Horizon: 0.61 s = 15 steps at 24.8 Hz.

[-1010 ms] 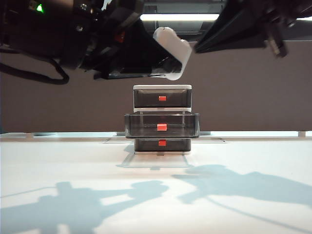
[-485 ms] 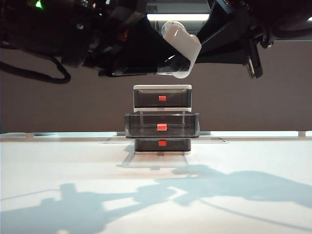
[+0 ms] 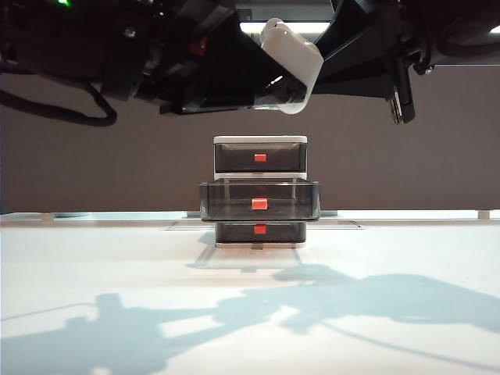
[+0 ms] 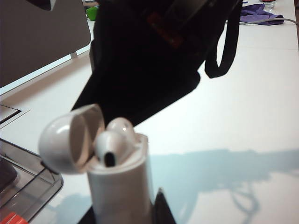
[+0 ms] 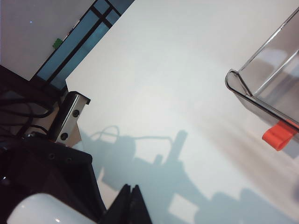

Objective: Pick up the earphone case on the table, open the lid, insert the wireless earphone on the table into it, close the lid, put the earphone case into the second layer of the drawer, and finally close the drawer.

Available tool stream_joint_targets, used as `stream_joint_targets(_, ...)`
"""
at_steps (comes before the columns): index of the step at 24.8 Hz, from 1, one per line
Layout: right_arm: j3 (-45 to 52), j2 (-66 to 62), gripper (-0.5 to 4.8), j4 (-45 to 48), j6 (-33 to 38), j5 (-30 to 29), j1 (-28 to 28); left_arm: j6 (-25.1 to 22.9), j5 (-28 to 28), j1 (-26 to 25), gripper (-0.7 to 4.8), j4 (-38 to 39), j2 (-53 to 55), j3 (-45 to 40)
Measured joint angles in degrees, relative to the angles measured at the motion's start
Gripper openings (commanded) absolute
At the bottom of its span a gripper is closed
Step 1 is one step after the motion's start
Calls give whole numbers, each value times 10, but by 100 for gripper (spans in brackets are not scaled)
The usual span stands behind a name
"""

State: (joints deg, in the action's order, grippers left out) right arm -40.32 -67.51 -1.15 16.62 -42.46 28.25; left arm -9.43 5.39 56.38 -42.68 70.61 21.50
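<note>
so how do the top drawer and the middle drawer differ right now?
The top drawer sits flush inside the white frame; the middle drawer is pulled out toward the camera. The middle drawer therefore looks wider and shows its open rim; the top one shows only its front. Both are smoky translucent with a red-orange tab.

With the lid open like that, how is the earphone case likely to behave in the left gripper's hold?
Held by the left gripper, the earphone case looks glossy, so probably slippery. Its rigid shell should not flex. The lid stands hinged open, so a nudge from the shut right gripper nearby would likely swing it.
</note>
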Motion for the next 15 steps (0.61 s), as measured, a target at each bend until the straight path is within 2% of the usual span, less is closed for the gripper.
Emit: stream_joint_targets(15, -1, 21, -5, 0, -47, -11, -1, 0, 2, 0, 48, 7, 2, 0)
